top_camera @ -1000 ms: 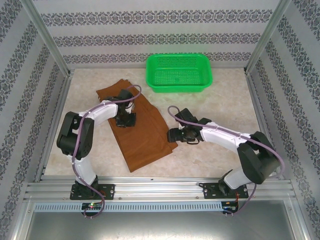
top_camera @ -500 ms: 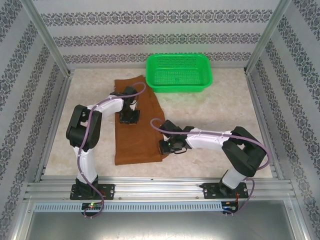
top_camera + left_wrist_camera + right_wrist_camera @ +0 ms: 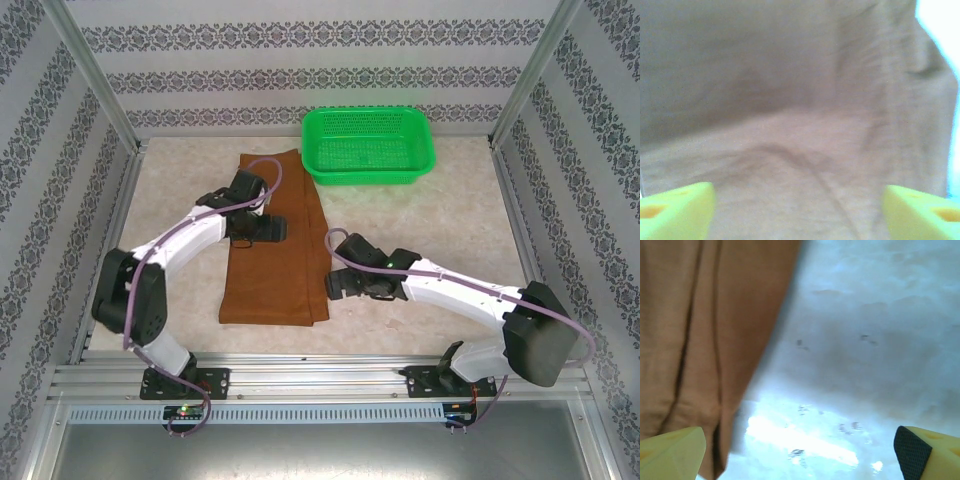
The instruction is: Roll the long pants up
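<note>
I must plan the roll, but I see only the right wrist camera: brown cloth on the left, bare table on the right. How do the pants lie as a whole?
Observer: On the top camera, the pants lie flat as one long strip, running from the far side toward the arms, with no part rolled yet.
Operator: Where is the left gripper?
Observer: The left gripper hangs open over the middle of the strip.
Operator: Is anything else nearby?
Observer: A green basket stands at the far side, just right of the strip's far end.
</note>
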Action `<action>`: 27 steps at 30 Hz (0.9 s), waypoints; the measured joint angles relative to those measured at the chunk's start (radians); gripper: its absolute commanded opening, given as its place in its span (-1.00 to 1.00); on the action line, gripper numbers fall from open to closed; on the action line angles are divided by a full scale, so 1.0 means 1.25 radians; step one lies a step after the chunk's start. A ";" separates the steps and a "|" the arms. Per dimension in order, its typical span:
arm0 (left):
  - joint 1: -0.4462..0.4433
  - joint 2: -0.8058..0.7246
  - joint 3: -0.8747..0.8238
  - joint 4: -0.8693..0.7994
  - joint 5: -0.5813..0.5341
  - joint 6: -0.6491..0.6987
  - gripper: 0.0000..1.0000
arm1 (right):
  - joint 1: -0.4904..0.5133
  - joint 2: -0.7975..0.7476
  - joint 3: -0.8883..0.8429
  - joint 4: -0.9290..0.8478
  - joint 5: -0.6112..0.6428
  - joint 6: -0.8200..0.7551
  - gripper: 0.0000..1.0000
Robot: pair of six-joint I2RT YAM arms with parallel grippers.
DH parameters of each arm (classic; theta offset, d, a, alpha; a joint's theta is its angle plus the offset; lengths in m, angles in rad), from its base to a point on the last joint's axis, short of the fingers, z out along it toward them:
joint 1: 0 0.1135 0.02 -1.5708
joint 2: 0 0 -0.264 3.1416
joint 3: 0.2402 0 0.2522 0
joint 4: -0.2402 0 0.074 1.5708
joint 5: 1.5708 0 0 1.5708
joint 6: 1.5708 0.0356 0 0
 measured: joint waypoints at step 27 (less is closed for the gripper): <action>-0.247 -0.067 0.060 -0.383 -0.222 0.096 -0.08 | -0.034 0.069 -0.043 0.116 -0.194 0.010 0.95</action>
